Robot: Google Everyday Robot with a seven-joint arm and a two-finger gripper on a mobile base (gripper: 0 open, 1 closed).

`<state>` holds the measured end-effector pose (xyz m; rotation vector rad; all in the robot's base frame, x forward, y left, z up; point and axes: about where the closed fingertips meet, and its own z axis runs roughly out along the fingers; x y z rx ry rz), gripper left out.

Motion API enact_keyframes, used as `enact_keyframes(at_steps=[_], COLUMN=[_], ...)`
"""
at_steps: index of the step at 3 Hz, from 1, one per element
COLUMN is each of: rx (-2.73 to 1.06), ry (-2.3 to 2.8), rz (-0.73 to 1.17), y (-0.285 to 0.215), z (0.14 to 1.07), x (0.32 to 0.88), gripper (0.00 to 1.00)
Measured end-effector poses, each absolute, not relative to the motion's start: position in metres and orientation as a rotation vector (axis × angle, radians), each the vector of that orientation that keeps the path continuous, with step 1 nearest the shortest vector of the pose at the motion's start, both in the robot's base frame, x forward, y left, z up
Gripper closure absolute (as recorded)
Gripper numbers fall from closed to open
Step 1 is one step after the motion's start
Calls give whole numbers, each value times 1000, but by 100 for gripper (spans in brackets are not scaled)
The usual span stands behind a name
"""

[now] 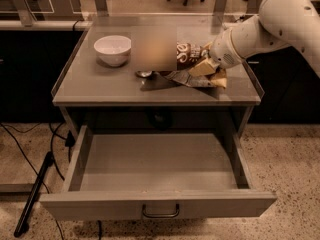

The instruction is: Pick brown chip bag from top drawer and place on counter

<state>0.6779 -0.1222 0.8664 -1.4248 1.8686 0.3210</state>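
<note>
— Where is the brown chip bag (pixel 188 54)?

— On the counter (pixel 100 86), in the right half, between the middle and the right edge, about midway from back edge to front edge.

— How does it lie?

— Its long axis runs left to right, roughly along the front edge. The right end angles a little toward the front right corner. The white lettering faces up. A blurred patch hides the left part, so I cannot tell where that end finishes.

— Flat on the surface?

— The right end looks down on the top. A dark shadow sits under the left part, so that end seems slightly raised.

— And the gripper (pixel 209 68)?

— At the bag's right end, near the counter's right edge. Its tan fingers (pixel 202 68) are clamped onto the crinkled end of the bag, with little gap between them. The white arm (pixel 280 19) reaches in from beyond the back right corner.

— Anything else up there?

— A white bowl (pixel 113 49) stands upright toward the back left corner, well apart from the bag.

— The top drawer (pixel 100 206)?

— Pulled out below the front edge, its dark bar handle (pixel 160 213) at the centre of the front panel.
</note>
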Motion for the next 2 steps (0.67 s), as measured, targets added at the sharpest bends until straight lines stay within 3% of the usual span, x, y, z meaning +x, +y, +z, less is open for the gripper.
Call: enact_keyframes(at_steps=[1,2], rx=[-1419,-1419], ry=[1870,1870], rz=[331,331], y=[-122,-122], z=[866,866], x=[678,678], gripper=[100,82])
